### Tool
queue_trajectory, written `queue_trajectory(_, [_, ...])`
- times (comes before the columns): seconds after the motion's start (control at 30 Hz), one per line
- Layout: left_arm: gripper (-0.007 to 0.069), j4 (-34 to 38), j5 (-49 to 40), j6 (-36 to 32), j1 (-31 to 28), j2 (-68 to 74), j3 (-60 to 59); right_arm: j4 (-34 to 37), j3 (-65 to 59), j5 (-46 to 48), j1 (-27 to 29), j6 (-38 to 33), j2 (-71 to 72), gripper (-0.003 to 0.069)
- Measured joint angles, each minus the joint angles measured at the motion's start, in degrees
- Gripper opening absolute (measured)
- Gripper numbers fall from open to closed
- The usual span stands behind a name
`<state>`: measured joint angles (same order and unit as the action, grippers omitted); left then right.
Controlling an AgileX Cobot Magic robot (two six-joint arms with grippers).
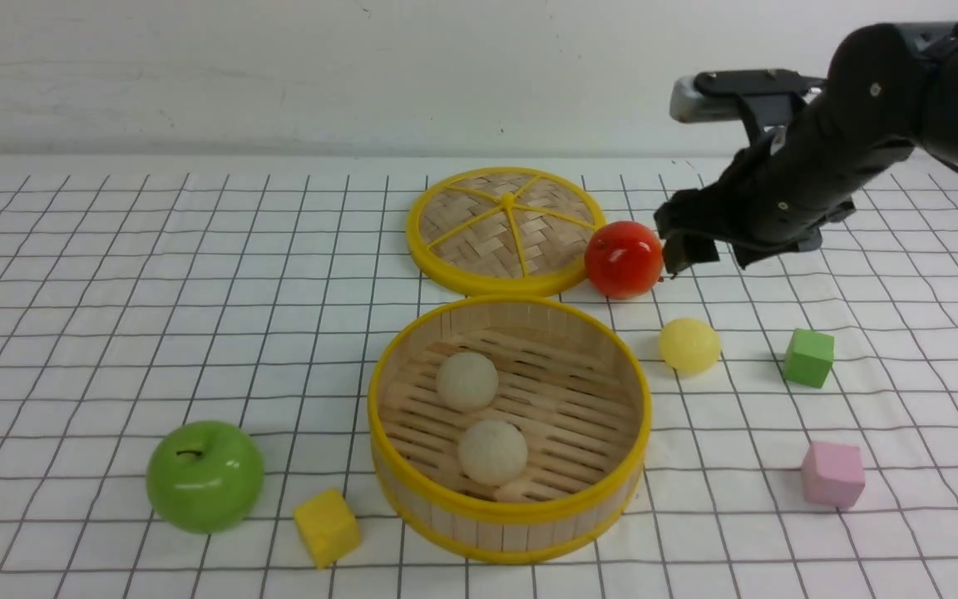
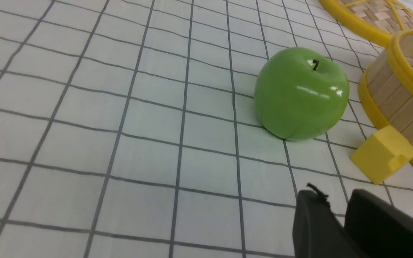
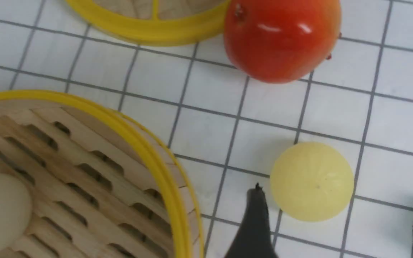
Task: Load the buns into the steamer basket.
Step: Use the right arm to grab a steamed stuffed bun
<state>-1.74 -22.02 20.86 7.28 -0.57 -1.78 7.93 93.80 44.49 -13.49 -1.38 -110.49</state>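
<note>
A glossy green apple [image 1: 204, 476] and a yellow cube [image 1: 326, 527] lie at the left. The left gripper [image 2: 337, 202] shows only in its wrist view, cut off by the frame, its dark jaws close together with nothing between them. At centre stands the steamer basket [image 1: 509, 509], a round bamboo tray with yellow rims, and two matte beige-white buns [image 1: 466, 381] [image 1: 492, 452] rest on its slotted floor. Behind it lies the flat woven lid [image 1: 506, 229], with a red apple [image 1: 623, 259] touching its right edge. The third bun [image 1: 689, 344], pale yellow, sits on the cloth just right of the basket. The right gripper [image 1: 716, 249] hangs above it beside the red apple. Its fingers [image 3: 255, 222] are spread wide either side of the bun and hold nothing. A green cube [image 1: 808, 358] and a pink cube [image 1: 833, 474] lie further right.
</note>
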Motion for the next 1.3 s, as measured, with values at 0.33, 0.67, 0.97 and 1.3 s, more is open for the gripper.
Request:
queue_trajectory(0.33, [0.0146,0.0,0.0,0.0,0.0,0.0,0.0,-2.9,0.0,-4.9,0.9,-0.3,-8.4,0.0501])
queue_trajectory(0.67, [0.0155,0.0,0.0,0.0,0.0,0.0,0.0,-2.9,0.0,-6.2,0.9,-0.3,-10.4,0.0237])
queue_trajectory(0.97, [0.0155,0.0,0.0,0.0,0.0,0.0,0.0,-2.9,0.0,-6.4,0.9,-0.3,-10.7,-0.0015])
queue_trajectory(1.3, [0.0155,0.0,0.0,0.0,0.0,0.0,0.0,-2.8,0.0,-5.3,0.9,-0.3,-10.1,-0.0021])
